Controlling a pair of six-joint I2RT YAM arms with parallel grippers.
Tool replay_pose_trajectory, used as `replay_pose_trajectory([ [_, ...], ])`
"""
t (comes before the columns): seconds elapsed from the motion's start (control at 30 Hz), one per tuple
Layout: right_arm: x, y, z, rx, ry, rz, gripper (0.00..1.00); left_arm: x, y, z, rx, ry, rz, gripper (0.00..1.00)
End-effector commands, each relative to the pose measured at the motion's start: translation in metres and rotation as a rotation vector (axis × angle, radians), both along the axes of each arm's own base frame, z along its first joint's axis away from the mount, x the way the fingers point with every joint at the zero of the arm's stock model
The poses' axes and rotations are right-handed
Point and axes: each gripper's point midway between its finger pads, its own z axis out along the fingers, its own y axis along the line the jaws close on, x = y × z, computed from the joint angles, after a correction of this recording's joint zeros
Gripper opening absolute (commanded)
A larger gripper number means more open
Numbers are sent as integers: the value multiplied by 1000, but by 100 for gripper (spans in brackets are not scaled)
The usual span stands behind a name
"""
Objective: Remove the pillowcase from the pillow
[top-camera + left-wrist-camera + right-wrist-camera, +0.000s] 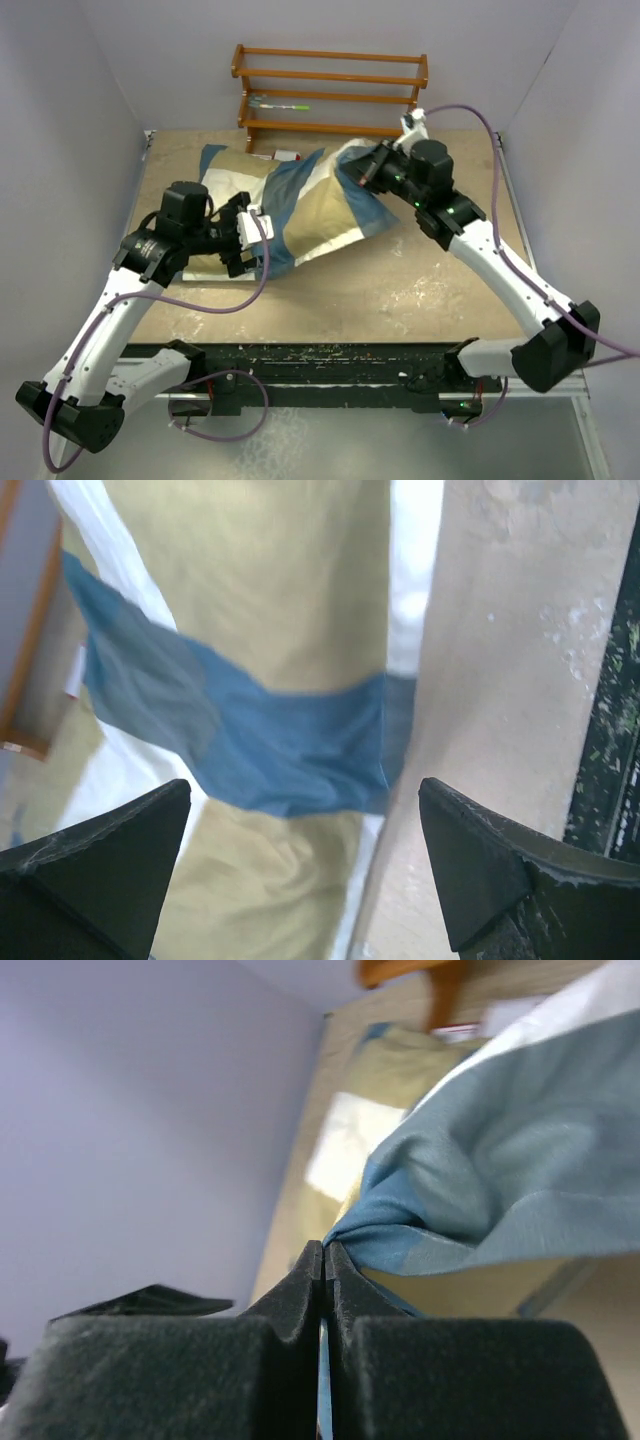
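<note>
The pillowcase (310, 205), in blue, tan and white blocks, lies bunched across the middle of the table. My right gripper (362, 172) is shut on a blue fold at its right end and holds that end lifted; in the right wrist view the gripper (325, 1250) pinches the blue cloth (500, 1190). My left gripper (248, 240) is open over the case's near left part. In the left wrist view it (305, 790) hovers above the cloth (280, 750) with nothing between its fingers. The cream quilted pillow does not show; it is hidden by the case.
A wooden rack (330, 90) stands at the back with a green and white item (280, 103) on a shelf. A small red and white object (287, 155) lies behind the case. Bare table (400, 290) lies in front, white walls at the sides.
</note>
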Motion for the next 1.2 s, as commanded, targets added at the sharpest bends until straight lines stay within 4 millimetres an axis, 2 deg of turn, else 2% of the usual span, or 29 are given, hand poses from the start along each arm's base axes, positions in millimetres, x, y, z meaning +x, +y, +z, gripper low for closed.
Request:
replay_pose_trajectory([
  [0.0, -19, 77, 83, 51, -154, 164, 0, 1, -8, 37, -79, -30, 5, 99],
  [0.1, -33, 123, 132, 88, -231, 247, 0, -4, -10, 49, -152, -45, 41, 99],
  [0.13, -40, 135, 158, 110, -274, 266, 0, -6, -9, 54, -180, -60, 54, 99],
  [0.17, -46, 147, 173, 119, -296, 284, 0, -8, -8, 59, -212, -73, 80, 99],
  [0.27, -59, 177, 197, 147, -333, 333, 0, -18, 0, 79, -320, -115, 160, 99],
  [0.37, -73, 194, 219, 185, -375, 373, 0, -28, 8, 96, -413, -147, 224, 100],
  [0.43, -82, 201, 227, 203, -395, 395, 0, -20, 20, 105, -441, -186, 318, 92],
  [0.5, -91, 204, 233, 217, -411, 413, 0, -6, 32, 112, -458, -212, 428, 77],
  [0.6, -100, 201, 239, 232, -433, 424, 0, -7, 28, 118, -475, -195, 415, 59],
  [0.63, -103, 199, 241, 232, -442, 428, 0, -5, 26, 121, -486, -190, 417, 49],
  [0.7, -108, 193, 242, 223, -452, 431, 0, 4, 29, 136, -519, -221, 452, 17],
  [0.73, -110, 188, 243, 210, -459, 430, 0, 9, 30, 144, -528, -245, 467, 5],
  [0.77, -114, 182, 242, 192, -466, 430, 0, 11, 29, 155, -535, -271, 452, 0],
  [0.83, -114, 162, 244, 128, -514, 381, 0, 11, 17, 177, -547, -311, 366, 0],
  [0.87, -110, 147, 243, 80, -531, 331, 7, 10, 11, 190, -560, -329, 322, 0],
  [0.97, -95, 94, 231, -34, -541, 201, 38, 12, -11, 224, -573, -338, 189, 0],
  [1.07, -83, 39, 211, -85, -521, 109, 54, 11, -35, 251, -559, -336, 27, 0],
  [1.17, -89, -2, 194, -143, -545, 74, 71, 10, -47, 283, -596, -375, -59, 0],
])
